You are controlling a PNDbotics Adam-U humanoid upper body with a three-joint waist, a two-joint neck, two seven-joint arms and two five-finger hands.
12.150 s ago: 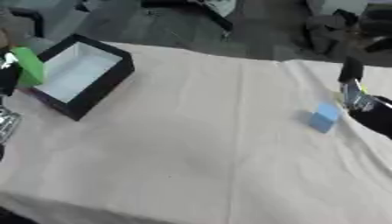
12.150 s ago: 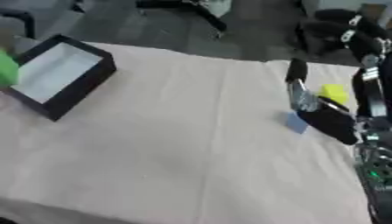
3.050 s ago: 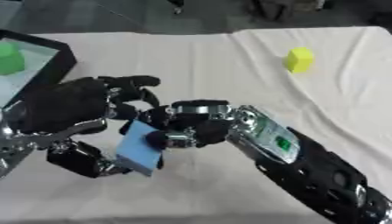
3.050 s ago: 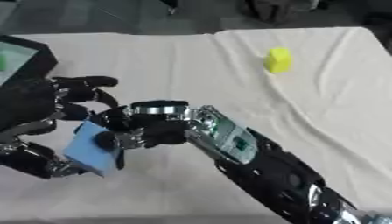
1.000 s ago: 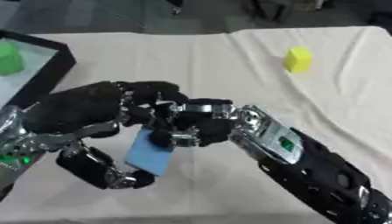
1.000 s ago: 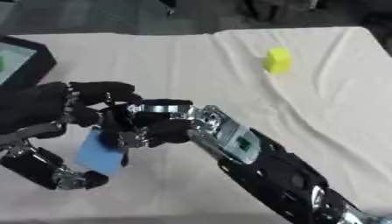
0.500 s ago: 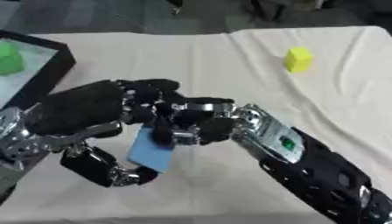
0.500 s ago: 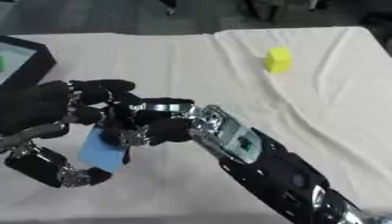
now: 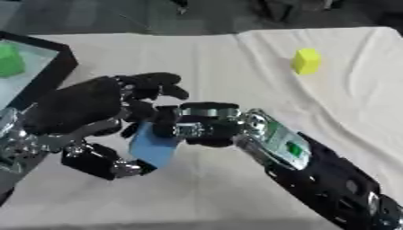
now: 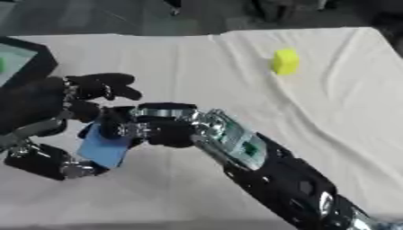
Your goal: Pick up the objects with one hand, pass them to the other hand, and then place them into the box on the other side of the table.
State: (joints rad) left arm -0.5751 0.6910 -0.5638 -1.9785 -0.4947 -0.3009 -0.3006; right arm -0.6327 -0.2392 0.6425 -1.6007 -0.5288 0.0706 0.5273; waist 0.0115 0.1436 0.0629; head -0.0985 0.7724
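A blue block [image 9: 154,146] hangs above the table between my two hands. My right hand [image 9: 198,129], reaching in from the lower right, has its fingers curled on the block's upper right side. My left hand [image 9: 77,108] wraps the block from the left, with its thumb [image 9: 106,163] under the block and its fingers [image 9: 151,85] stretched out above. A yellow block [image 9: 306,61] lies on the white cloth at the far right. The black box [image 9: 61,63] stands at the far left with a green block [image 9: 9,60] inside.
The white cloth [image 9: 197,58] covers the table and has a fold line running down towards the right. Dark floor and chair bases show beyond the far edge.
The left hand's fingers have opened a little over the blue block and the right hand. The block has risen slightly and stays between both hands.
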